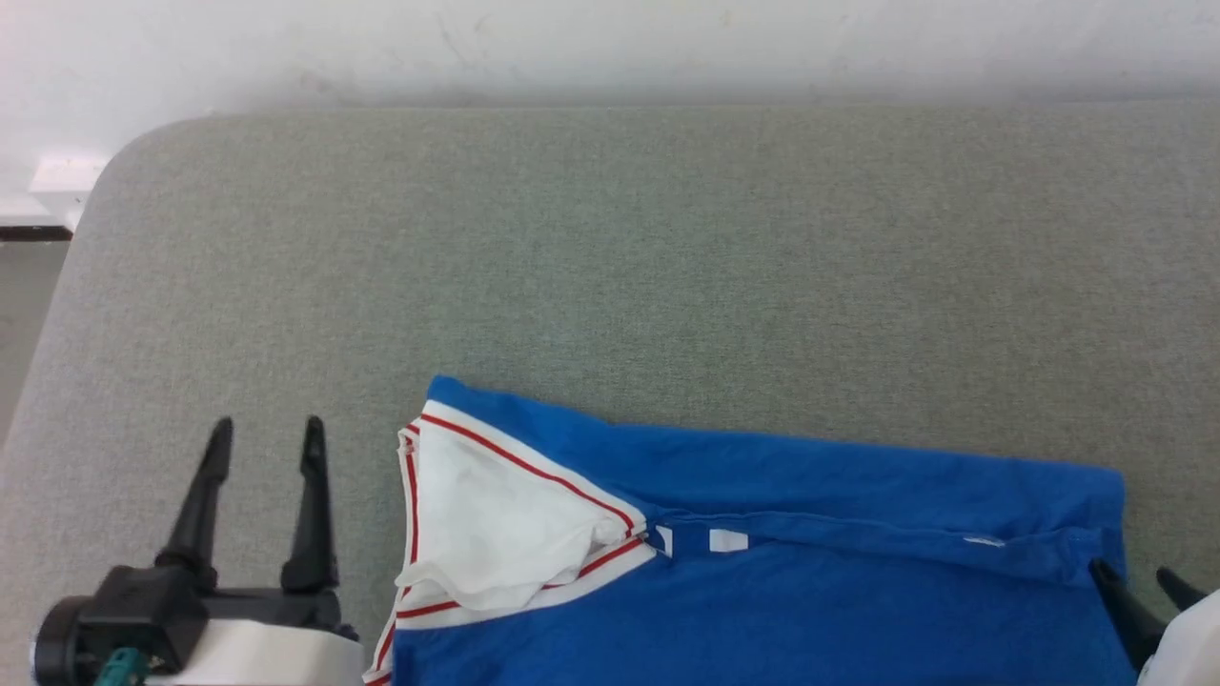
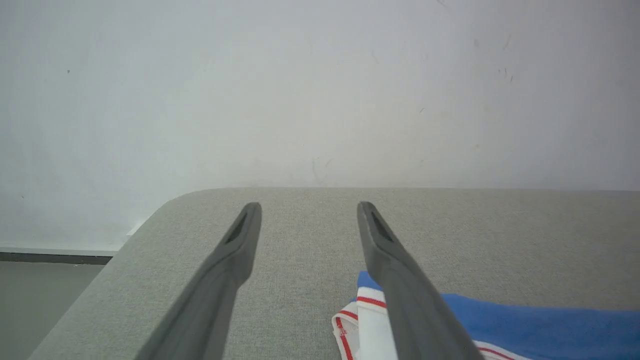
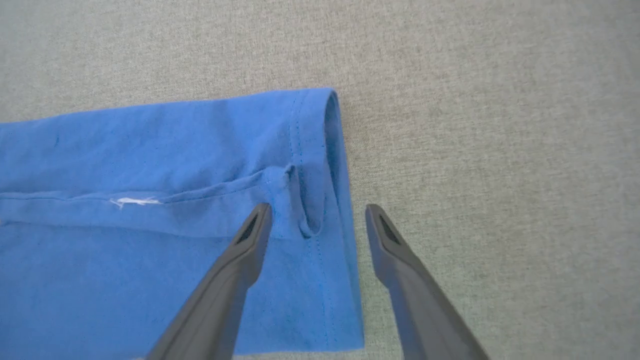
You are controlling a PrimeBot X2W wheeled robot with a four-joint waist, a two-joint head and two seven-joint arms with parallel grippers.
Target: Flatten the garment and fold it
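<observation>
**Both grippers wide by the jersey**

We see the garment [image 1: 762, 572] folded on the grey padded surface [image 1: 610, 238]. Our left gripper [image 1: 267, 427] hovers beside its white sleeve, fingers apart and empty. Our right gripper [image 3: 318, 207] straddles the blue hem edge, fingers spread, gripping nothing.
</observation>
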